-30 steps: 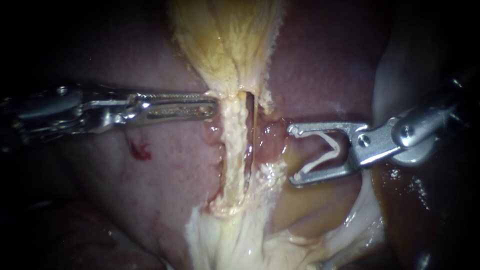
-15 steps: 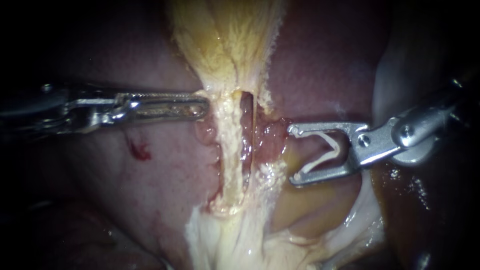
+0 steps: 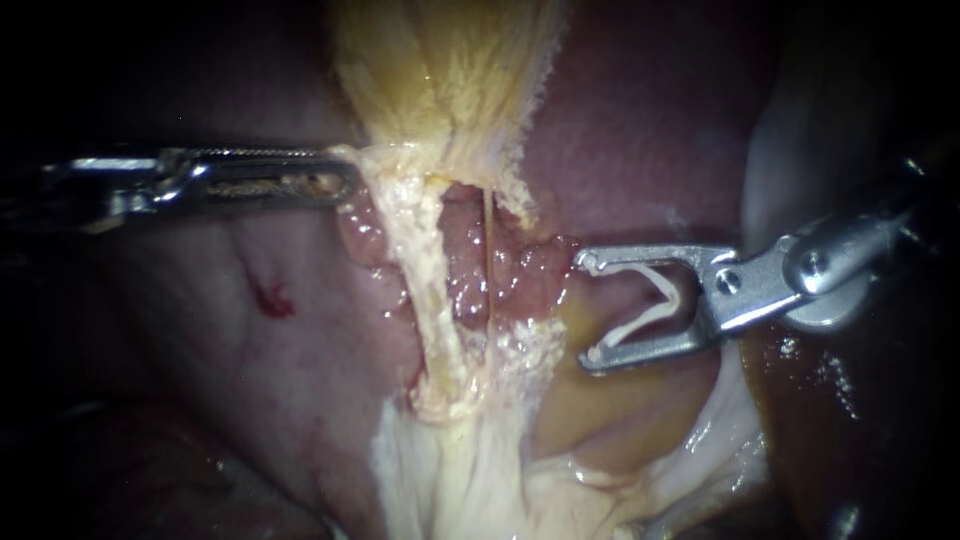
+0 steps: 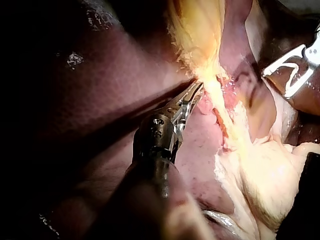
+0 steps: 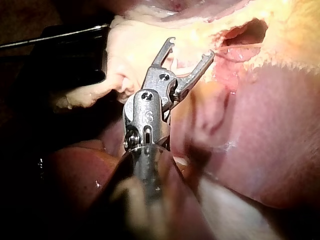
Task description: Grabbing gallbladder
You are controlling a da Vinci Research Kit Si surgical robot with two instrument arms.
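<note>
In the endoscope view, the left instrument (image 3: 335, 180) comes in level from the left. Its slim jaws lie together and pinch the pale, frayed fringe at the lower end of the gallbladder (image 3: 440, 70), though glare makes it hard to see how much tissue is in the bite. The gallbladder itself is the yellow, fibrous mass at the upper middle. Below it, a pale band of tissue (image 3: 425, 290) runs down over wet pink tissue, slanting up toward the left jaws. The liver (image 3: 250, 350) lies beneath, with a small red spot (image 3: 270, 298) under the left instrument. The right instrument (image 3: 588, 311) enters from the right. Its jaws stand wide apart, and a white clip (image 3: 655, 300) is seated between them with one leg end at each jaw tip, just beside the pink tissue but clear of it.

In the left wrist view, the left instrument (image 4: 196, 89) has its tips closed on pale tissue right where the yellow gallbladder (image 4: 197, 30) narrows. The right instrument (image 4: 276, 83) gapes well beyond it.

In the right wrist view, the right instrument (image 5: 191, 47) has its jaws spread in front of pale tissue. The gallbladder (image 5: 300, 25) lies off to one side, and the liver (image 5: 270, 130) is beside the shaft.
</note>
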